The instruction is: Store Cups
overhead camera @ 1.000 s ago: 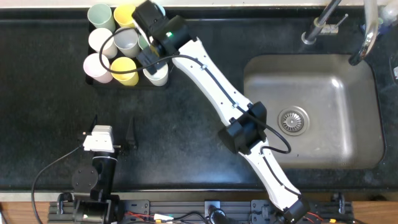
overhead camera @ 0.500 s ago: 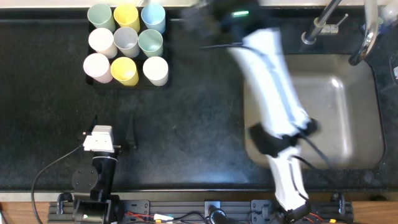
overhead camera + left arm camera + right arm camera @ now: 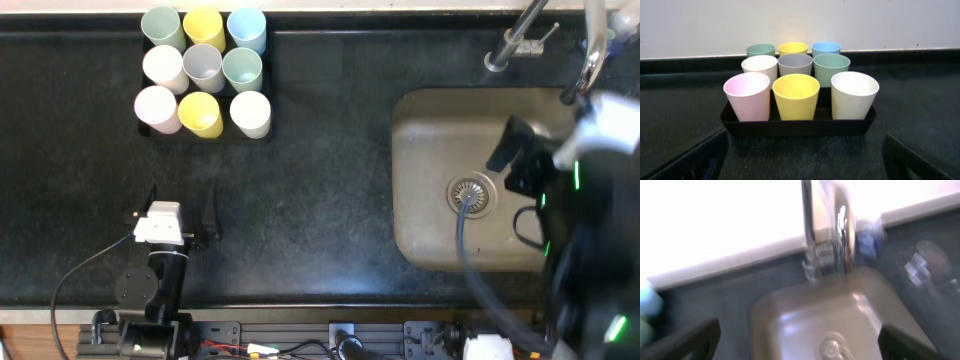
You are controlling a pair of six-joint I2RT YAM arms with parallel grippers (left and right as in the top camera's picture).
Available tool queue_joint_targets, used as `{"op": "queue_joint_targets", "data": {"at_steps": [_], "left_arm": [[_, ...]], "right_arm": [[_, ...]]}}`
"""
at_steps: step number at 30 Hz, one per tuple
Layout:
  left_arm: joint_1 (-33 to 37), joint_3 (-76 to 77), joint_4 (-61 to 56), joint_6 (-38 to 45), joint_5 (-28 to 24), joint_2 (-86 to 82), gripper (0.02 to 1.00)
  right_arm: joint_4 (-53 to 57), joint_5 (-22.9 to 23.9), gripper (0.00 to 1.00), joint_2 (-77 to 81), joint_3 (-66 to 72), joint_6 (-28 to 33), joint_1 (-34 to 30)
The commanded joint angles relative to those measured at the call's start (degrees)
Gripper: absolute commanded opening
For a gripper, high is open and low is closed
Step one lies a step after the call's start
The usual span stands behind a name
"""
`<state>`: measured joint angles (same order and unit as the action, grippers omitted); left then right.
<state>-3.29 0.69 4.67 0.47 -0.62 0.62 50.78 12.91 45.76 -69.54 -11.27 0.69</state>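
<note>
Nine cups (image 3: pixel 203 70) stand upright, mouths up, in three rows of three inside a black tray (image 3: pixel 796 128) at the far left end of the dark counter (image 3: pixel 320 180), close to the back wall. Each cup touches or nearly touches its neighbours, and every cup seen stands in the tray, so the storing appears complete or very near it. The left gripper (image 3: pixel 181 205) sits low near its own base, fingers set wide apart and holding nothing. Its wrist view faces the tray head-on, with the pink, yellow and white front row nearest. The right gripper (image 3: pixel 517 160) hangs above the sink (image 3: pixel 420 110), in front of the faucet (image 3: pixel 827 230). Its fingers are also spread wide, with nothing between them. The governing relation is this: the tray lies straight ahead of the left gripper with bare counter between them, while the right gripper is well apart from it, across the whole counter. The left arm is therefore the nearer. Each cup's long axis is vertical, so in my judgement any further handling calls for a grip from above on a rim or across a wall. The close packing leaves little room for a finger between cups, and a neighbouring cup could be tipped.
</note>
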Motion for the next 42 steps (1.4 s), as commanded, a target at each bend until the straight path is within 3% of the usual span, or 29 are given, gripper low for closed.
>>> {"op": "queue_joint_targets", "data": {"at_steps": [1, 5, 11, 18, 34, 42], "left_arm": [[-0.2, -0.2, 0.1, 1.0, 0.3, -0.5, 0.998], [-0.2, -0.2, 0.1, 1.0, 0.3, -0.5, 0.996], [-0.2, -0.2, 0.1, 1.0, 0.3, -0.5, 0.998], [-0.2, -0.2, 0.1, 1.0, 0.3, -0.5, 0.998], [-0.2, -0.2, 0.1, 1.0, 0.3, -0.5, 0.998], [-0.2, -0.2, 0.1, 1.0, 0.3, -0.5, 0.996]], "right_arm": [[-18.1, -2.1, 0.998, -18.9, 21.7, 5.9, -0.8], [-28.3, -2.4, 0.998, -31.1, 35.1, 10.0, -0.7], [-28.6, -2.4, 0.998, -45.0, 48.0, 10.0, -0.7], [-38.9, -2.6, 0.998, -44.8, 56.7, 10.0, 0.4], [-39.7, -2.6, 0.996, -45.6, 66.1, 10.0, 0.4], [-47.4, -2.8, 0.998, -45.6, 69.3, 10.0, 0.4]]}}
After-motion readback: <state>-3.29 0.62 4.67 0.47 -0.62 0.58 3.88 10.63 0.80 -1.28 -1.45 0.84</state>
